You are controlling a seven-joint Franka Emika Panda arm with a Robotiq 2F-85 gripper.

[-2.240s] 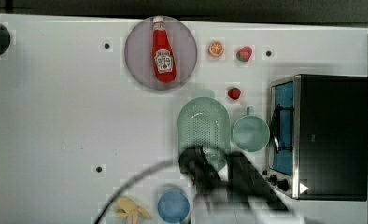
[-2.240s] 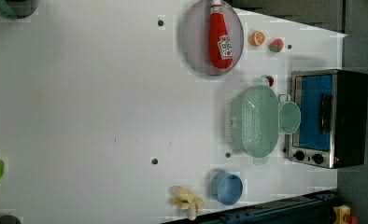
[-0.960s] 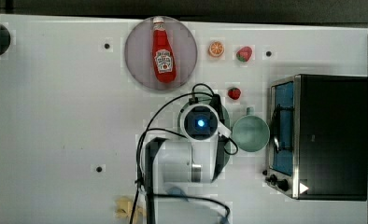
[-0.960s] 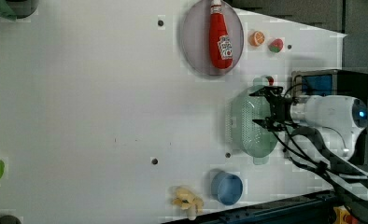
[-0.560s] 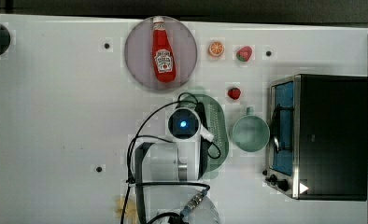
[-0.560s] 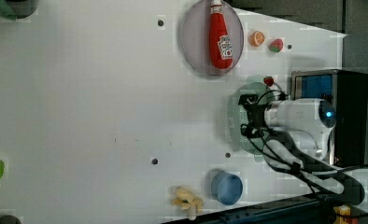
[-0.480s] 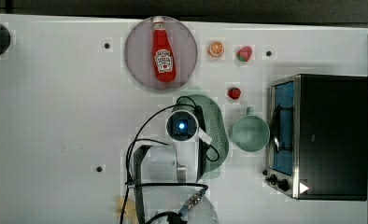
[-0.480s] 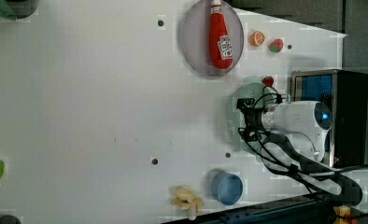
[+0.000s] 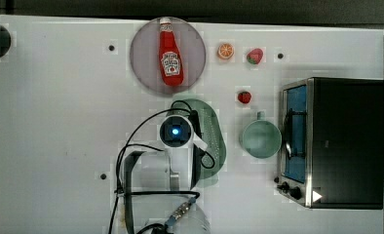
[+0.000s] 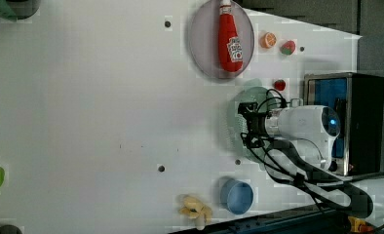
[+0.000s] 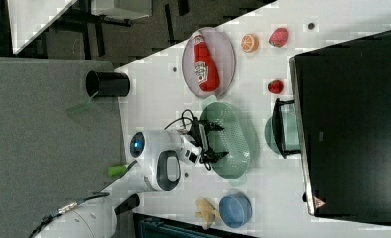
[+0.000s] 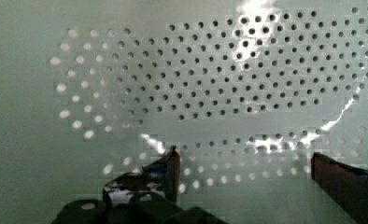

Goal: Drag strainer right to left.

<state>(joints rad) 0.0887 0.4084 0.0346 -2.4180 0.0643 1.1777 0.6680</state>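
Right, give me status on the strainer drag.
Gripper open, down inside strainer. Strainer apart from cup, just below ketchup plate in the top view. Table bare on the top view's left.

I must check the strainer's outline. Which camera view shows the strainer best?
The right view: the strainer shows nearly its whole oval. In the top view and left view the arm covers much; the wrist view shows holes closely.

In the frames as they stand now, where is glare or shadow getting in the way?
Wrist view: bright glare streaks across the strainer wall wash out some holes; the fingers are dark silhouettes. Top view: the arm covers much of the strainer; the oven top reads as flat black. Right view: the background is dark.
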